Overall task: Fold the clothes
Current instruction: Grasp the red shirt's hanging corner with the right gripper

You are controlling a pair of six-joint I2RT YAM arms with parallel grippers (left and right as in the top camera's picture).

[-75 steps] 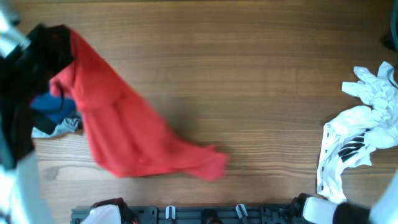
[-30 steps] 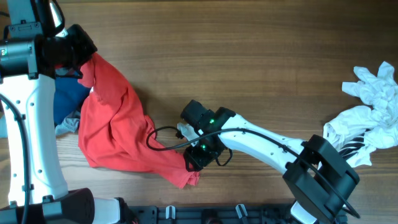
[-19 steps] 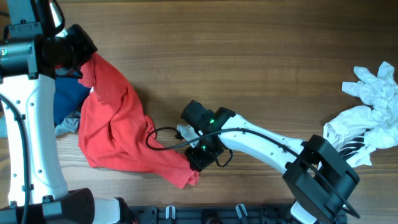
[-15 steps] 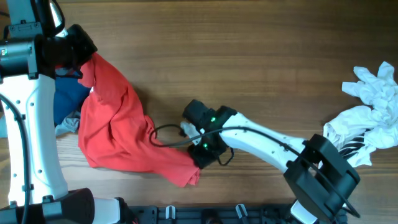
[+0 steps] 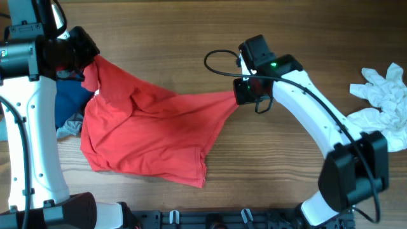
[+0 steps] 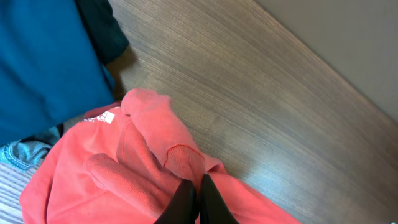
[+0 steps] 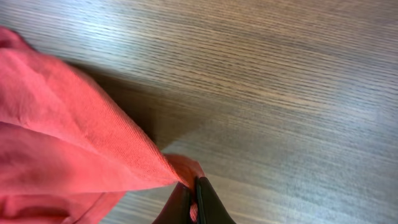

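Observation:
The red T-shirt (image 5: 149,130) is stretched across the table's left and middle, red side up, a small white print showing. My left gripper (image 5: 86,62) is shut on its upper left corner; the left wrist view shows the black fingers (image 6: 196,193) pinching a fold of the red T-shirt (image 6: 143,162). My right gripper (image 5: 240,95) is shut on the shirt's right corner, held taut near the table's centre; the right wrist view shows the fingers (image 7: 193,193) closed on the red T-shirt (image 7: 74,137).
A blue garment (image 5: 67,102) and a grey one (image 5: 68,129) lie under the shirt's left edge; the blue one shows in the left wrist view (image 6: 43,62). A crumpled white garment (image 5: 375,121) lies at the right edge. A black rail (image 5: 210,219) runs along the front edge.
My right gripper took the shirt's lower corner from near the front edge and pulled it up and to the right, spreading the bunched shirt out. The left gripper moved down.

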